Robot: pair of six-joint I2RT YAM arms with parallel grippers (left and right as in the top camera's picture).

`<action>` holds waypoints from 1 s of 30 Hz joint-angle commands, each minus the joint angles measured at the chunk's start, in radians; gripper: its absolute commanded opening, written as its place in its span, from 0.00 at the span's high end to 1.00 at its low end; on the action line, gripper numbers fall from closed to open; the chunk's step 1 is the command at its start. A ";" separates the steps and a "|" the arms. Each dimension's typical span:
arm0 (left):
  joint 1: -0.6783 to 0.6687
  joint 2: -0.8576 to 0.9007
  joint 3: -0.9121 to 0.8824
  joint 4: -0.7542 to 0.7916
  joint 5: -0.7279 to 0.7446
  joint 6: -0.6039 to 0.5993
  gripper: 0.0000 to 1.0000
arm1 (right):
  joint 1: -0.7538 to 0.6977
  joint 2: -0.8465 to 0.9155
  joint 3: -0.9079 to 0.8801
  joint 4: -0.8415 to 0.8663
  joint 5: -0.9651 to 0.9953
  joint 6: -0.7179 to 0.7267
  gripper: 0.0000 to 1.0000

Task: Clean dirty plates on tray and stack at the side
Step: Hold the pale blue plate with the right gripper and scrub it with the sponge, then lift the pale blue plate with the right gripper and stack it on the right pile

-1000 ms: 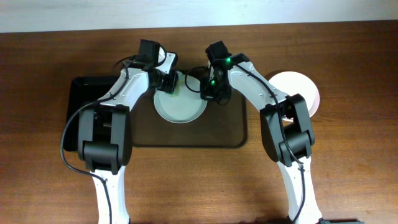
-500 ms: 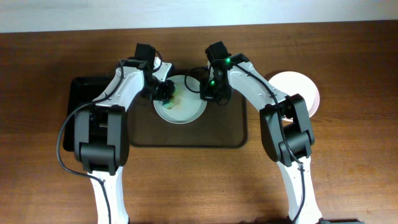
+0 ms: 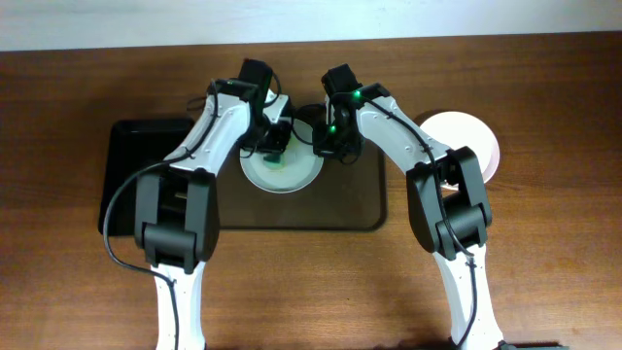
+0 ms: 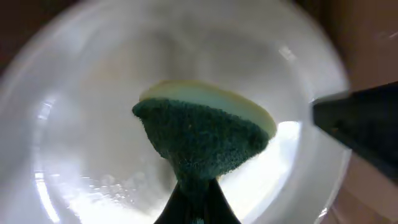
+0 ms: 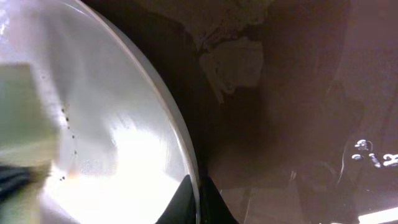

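Left gripper [image 3: 275,139] clamped on one green sponge [image 4: 202,146], over plate [image 3: 284,173]. Right gripper [image 5: 194,202] pinches that plate's rim. Plate sits upper centre of tray [image 3: 360,209], long axis left-right. Second plate [image 3: 466,136] far right, on table [image 3: 544,243].

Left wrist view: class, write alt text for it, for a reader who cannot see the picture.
A green sponge with a yellow back, pinched from below in the left gripper with its jaws shut, lies against a glossy white plate that fills the view. The dark right gripper meets the plate's rim at right.
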 commanded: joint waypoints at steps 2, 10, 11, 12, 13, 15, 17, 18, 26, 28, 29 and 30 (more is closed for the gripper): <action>0.002 0.004 0.148 -0.103 0.033 0.019 0.99 | -0.003 0.015 0.005 0.005 -0.011 0.000 0.96; 0.141 0.012 0.147 -0.158 0.315 0.145 0.99 | -0.093 0.016 -0.124 0.204 -0.413 -0.070 0.96; 0.138 0.023 0.147 -0.154 0.323 0.145 0.99 | -0.093 0.016 -0.124 0.206 -0.413 -0.070 0.96; 0.130 0.036 0.147 -0.150 0.323 0.145 0.99 | -0.092 0.016 -0.124 0.205 -0.412 -0.070 0.96; 0.120 0.054 0.147 -0.144 0.334 0.145 0.99 | -0.092 0.016 -0.124 0.205 -0.409 -0.070 0.96; 0.086 0.063 0.147 -0.123 0.356 0.124 0.99 | -0.092 0.016 -0.124 0.205 -0.402 -0.066 0.96; 0.049 0.063 0.147 -0.116 0.222 -0.023 0.99 | -0.092 0.016 -0.124 0.205 -0.402 -0.066 0.96; 0.035 0.064 0.146 -0.116 0.163 -0.055 0.99 | -0.092 0.016 -0.124 0.205 -0.402 -0.066 0.96; 0.017 0.085 0.063 -0.078 -0.278 -0.156 0.99 | -0.092 0.016 -0.124 0.198 -0.401 -0.066 0.96; 0.018 0.085 0.063 -0.078 -0.427 -0.156 0.99 | -0.092 0.016 -0.124 0.184 -0.364 -0.059 0.96; 0.018 0.084 0.064 -0.078 -0.563 -0.156 0.99 | -0.092 0.016 -0.124 0.179 -0.360 -0.059 0.96; 0.018 0.084 0.068 -0.078 -0.576 -0.156 0.99 | -0.092 0.016 -0.124 0.179 -0.360 -0.058 0.96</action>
